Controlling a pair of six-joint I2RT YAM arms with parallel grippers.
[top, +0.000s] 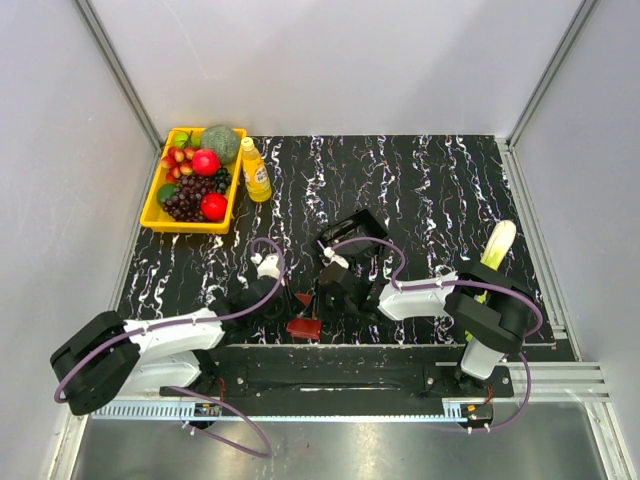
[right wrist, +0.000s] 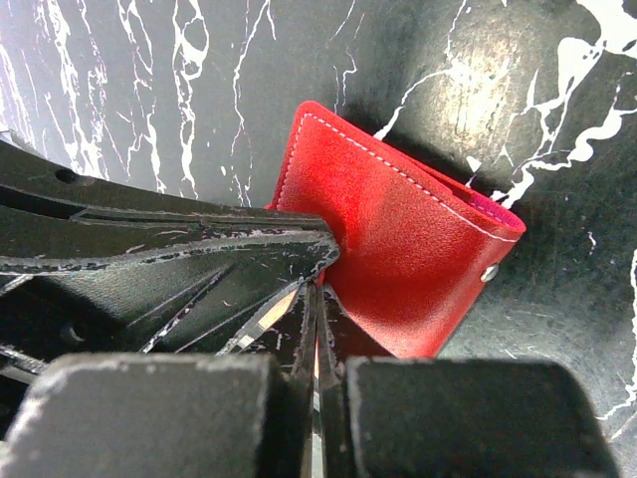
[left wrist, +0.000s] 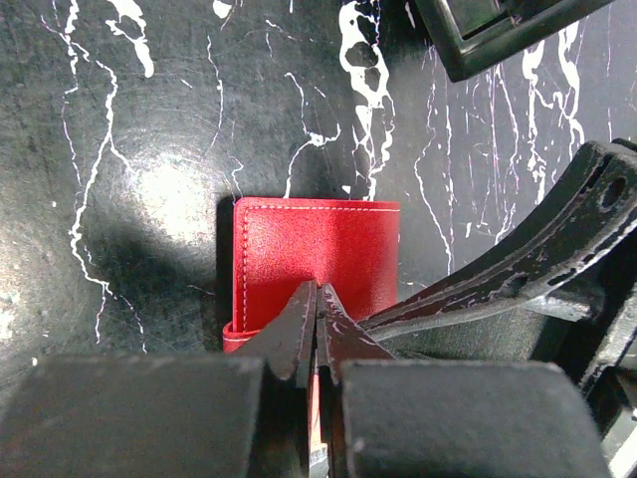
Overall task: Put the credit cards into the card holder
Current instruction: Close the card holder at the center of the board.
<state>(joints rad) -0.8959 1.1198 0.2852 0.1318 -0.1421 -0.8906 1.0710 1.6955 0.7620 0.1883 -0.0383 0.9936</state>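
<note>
**Both grippers closed at the card holder's middle**

The card holder (left wrist: 318, 249), red leather with pale stitching, sits on the black, white-veined table (top: 430, 190). It is close to the table's near edge, between the two arms. It is tilted rather than flat. In the right wrist view one panel slopes up off the surface. In the left wrist view a second red lip shows under that panel's near corner.

The left gripper (left wrist: 317, 304) is closed over the holder's middle, with the holder's near part showing red through the gap below its tips. The right gripper (right wrist: 315, 299) is closed too, its tips at the holder's middle just beside the left fingers. Whether it clamps any leather cannot be told.

Beyond the holder lies a black tray (top: 355, 230), near it but apart. At the far left corner stands a yellow basket (top: 150, 208) of fruit, with a yellow bottle (top: 256, 170) just beside it.
</note>
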